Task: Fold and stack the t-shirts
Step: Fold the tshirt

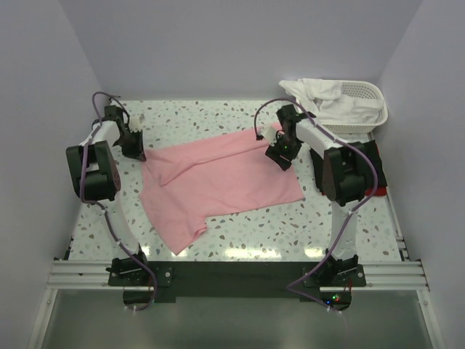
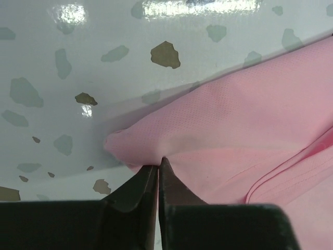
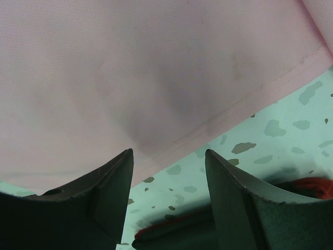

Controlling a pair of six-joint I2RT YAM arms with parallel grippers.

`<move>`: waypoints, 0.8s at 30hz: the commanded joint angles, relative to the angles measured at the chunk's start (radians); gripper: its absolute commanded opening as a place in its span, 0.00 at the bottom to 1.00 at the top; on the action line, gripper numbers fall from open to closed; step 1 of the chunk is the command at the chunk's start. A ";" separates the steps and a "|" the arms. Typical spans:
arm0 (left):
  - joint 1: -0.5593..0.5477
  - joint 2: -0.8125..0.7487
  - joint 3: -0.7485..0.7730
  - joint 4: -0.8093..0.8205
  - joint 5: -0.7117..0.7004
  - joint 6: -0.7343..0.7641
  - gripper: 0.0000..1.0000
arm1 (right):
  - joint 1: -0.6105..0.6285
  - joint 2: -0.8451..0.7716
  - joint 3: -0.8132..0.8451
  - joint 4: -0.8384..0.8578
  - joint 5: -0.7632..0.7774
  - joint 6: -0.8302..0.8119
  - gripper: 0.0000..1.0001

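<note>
A light pink t-shirt [image 1: 218, 178] lies spread on the speckled table [image 1: 218, 116], a sleeve pointing toward the near edge. My left gripper [image 1: 136, 150] is shut on the shirt's far left corner; the left wrist view shows the jaws pinching a fold of pink cloth [image 2: 156, 151]. My right gripper [image 1: 279, 157] is open and empty just above the shirt's right hem [image 3: 218, 122]. A white t-shirt [image 1: 320, 98] hangs out of the basket. Black and red t-shirts [image 1: 378, 190] lie stacked at the right, mostly hidden behind the right arm.
A white lattice basket [image 1: 363, 102] stands at the far right corner. Walls close in the table at the left, back and right. The metal rail [image 1: 232, 275] with both arm bases runs along the near edge.
</note>
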 commanded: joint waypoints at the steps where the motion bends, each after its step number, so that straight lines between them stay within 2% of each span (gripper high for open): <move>1: 0.021 -0.008 0.041 0.027 0.019 -0.010 0.05 | 0.004 0.019 0.021 -0.006 0.031 -0.001 0.61; 3: 0.027 -0.003 0.056 0.025 0.009 -0.008 0.00 | 0.002 0.024 0.020 -0.003 0.041 -0.005 0.61; 10: 0.051 0.023 0.101 0.009 -0.031 0.009 0.00 | 0.004 0.035 0.034 -0.006 0.042 -0.001 0.61; 13: 0.051 0.029 0.114 -0.007 0.042 0.051 0.00 | 0.010 0.033 0.040 -0.021 0.030 0.002 0.61; 14: 0.051 0.034 0.140 -0.054 0.079 0.094 0.14 | 0.012 0.032 0.050 -0.028 0.007 0.005 0.61; 15: 0.049 0.025 0.142 -0.066 0.148 0.114 0.23 | 0.010 0.024 0.057 -0.034 -0.007 0.007 0.61; 17: 0.044 -0.012 0.113 -0.073 0.186 0.185 0.37 | 0.015 0.016 0.081 -0.049 -0.025 0.018 0.61; 20: 0.029 -0.107 0.052 -0.077 0.245 0.301 0.45 | 0.013 0.010 0.128 -0.090 -0.070 0.028 0.61; 24: -0.079 -0.180 -0.004 -0.111 0.222 0.386 0.47 | 0.013 0.009 0.173 -0.112 -0.100 0.051 0.61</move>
